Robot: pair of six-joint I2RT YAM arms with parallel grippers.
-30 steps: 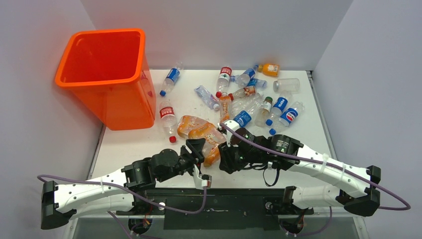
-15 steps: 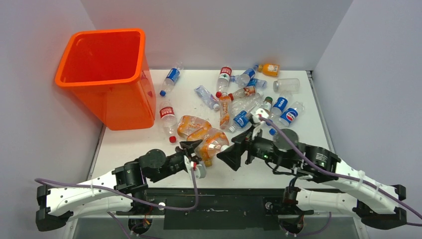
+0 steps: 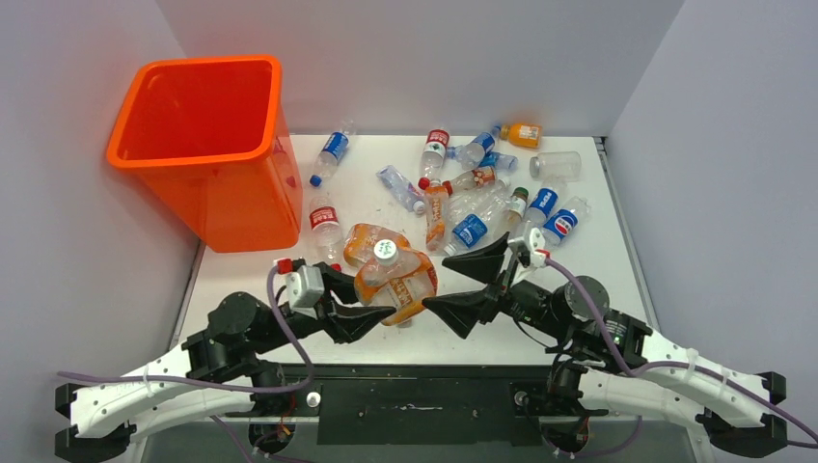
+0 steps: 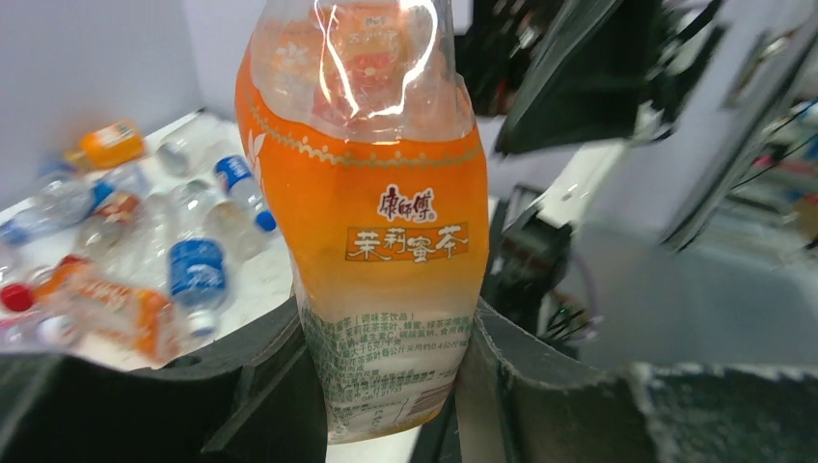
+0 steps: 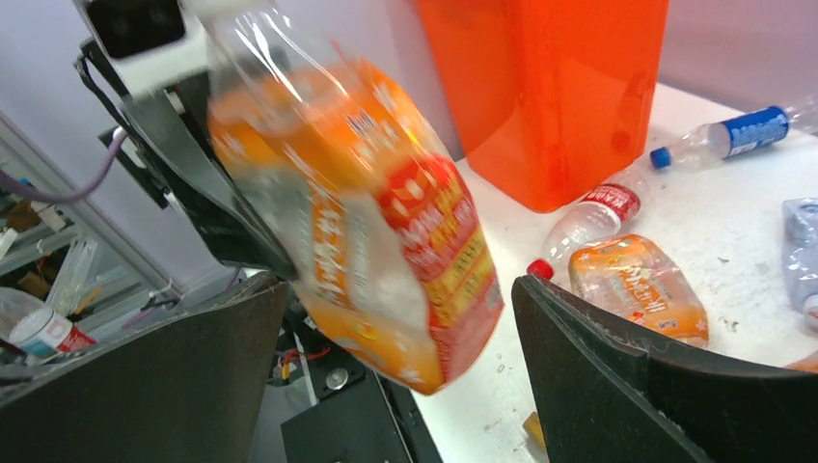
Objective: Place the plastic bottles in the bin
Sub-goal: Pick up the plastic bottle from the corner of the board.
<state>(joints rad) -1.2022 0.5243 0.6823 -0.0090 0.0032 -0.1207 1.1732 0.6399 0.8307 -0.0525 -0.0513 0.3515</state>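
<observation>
The bin (image 3: 246, 193) stands far left, well apart from my orange-labelled bottle (image 4: 386, 222), which the left gripper (image 4: 386, 386) pinches low on its base, upright above the table (image 3: 241, 280). I'd carry it clear over the rim before letting go. The right gripper (image 5: 405, 318) gapes wide beside it, holding nothing

The bin (image 3: 241, 193) bright orange; the big bottle (image 4: 386, 222) clear, orange-labelled; table (image 3: 231, 280) white.

Bright, even light from above; faint shadows on the table (image 3: 241, 280). Left wrist: glare streaks on the orange bottle (image 4: 376, 222), background bottles (image 4: 198, 275) soft. Right wrist: same bottle smeared by motion.
</observation>
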